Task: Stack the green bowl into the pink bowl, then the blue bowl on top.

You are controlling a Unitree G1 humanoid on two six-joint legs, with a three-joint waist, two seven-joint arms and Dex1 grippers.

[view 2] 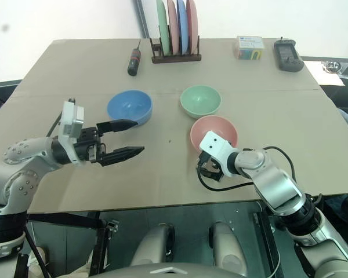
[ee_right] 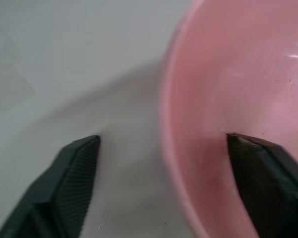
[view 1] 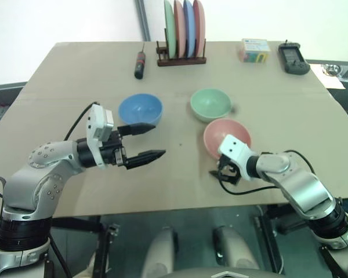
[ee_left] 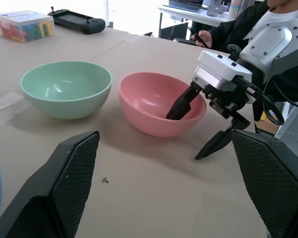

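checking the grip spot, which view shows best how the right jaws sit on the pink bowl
The left wrist view: one finger of the right gripper is inside the pink bowl, the other outside its rim. The right wrist view shows the same straddle close up; the eye views hide the fingers.

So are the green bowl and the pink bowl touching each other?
Apart. The left wrist view shows the green bowl and the pink bowl side by side with a strip of bare table between them.

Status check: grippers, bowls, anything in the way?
Left gripper open, empty. Right gripper open, straddling pink bowl rim. Green bowl, blue bowl unstacked. Nothing between them.
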